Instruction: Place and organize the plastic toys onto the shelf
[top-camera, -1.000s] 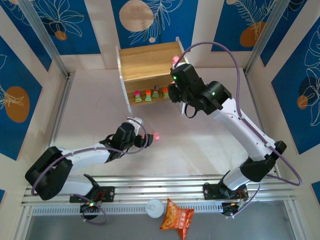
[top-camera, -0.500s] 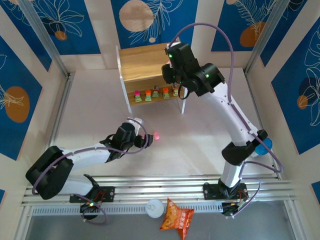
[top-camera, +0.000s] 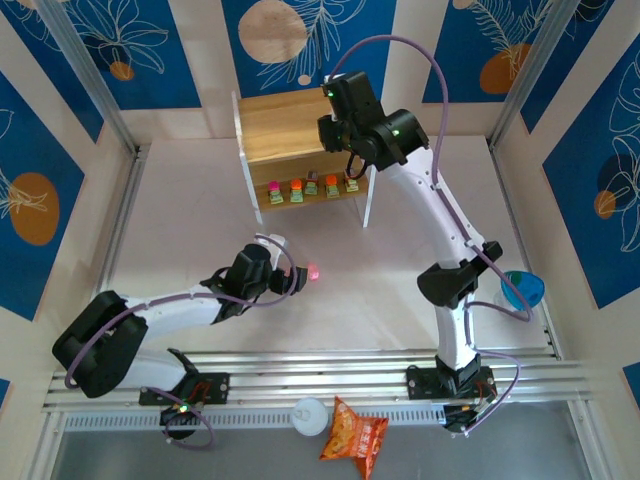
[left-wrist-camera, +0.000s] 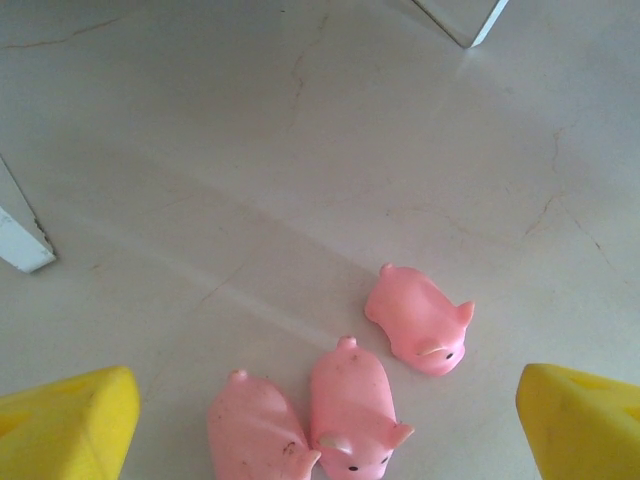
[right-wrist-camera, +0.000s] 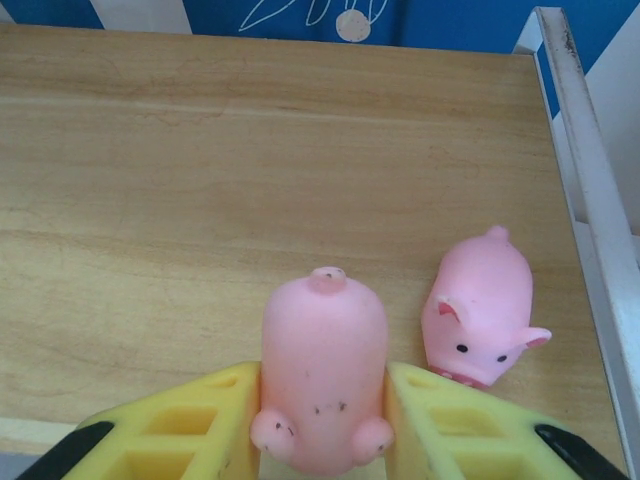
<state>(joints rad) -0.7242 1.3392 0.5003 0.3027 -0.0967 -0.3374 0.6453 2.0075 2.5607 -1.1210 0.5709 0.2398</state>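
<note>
My right gripper (right-wrist-camera: 322, 405) pinches the held pig (right-wrist-camera: 323, 340) between its yellow fingers, just above the top board of the shelf (right-wrist-camera: 150, 200). The pig is smooth, pale pink and dark-specked. Its long axis runs straight from me to the far edge, with a small nub at the far end and two round bumps at the near end. Which end is the head I cannot tell. Just to its right a second pig (right-wrist-camera: 483, 310) lies on the board near the white side panel, snout toward me, tail away, slightly slanted. Blocky toys (top-camera: 310, 187) line the lower tier. My left gripper (left-wrist-camera: 325, 410) is spread wide over the table (left-wrist-camera: 300, 150) – below it a lone pig (left-wrist-camera: 420, 325) and a touching pair of pigs (left-wrist-camera: 355, 410), all heading lower right
</note>
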